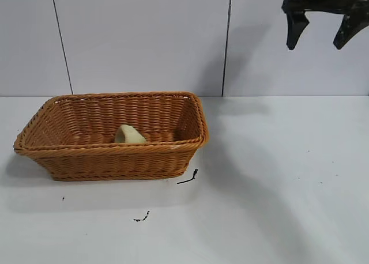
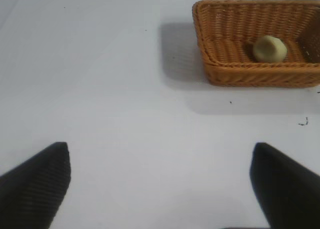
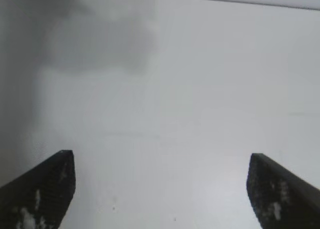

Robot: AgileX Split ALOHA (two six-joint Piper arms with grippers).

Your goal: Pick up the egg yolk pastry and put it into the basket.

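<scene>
The pastry (image 1: 130, 135) lay tilted inside the basket (image 1: 109, 155); the left wrist view showed it round. Right gripper (image 1: 323, 38) and left gripper (image 2: 160, 181) were spread apart, empty.

1 basket (image 1: 109, 151), 1 egg yolk pastry (image 1: 131, 136), 2 claws: left (image 2: 160, 186), right (image 1: 323, 30)

Lighting: bright, even, diffuse overhead. Shadows: soft grey patch on the counter (image 1: 277, 177) beside the basket (image 1: 115, 160); broad diffuse shadow in right wrist view. Glare: none. Focus: exterior view sharp; both wrist views soft, near jaws blurred at edges.
</scene>
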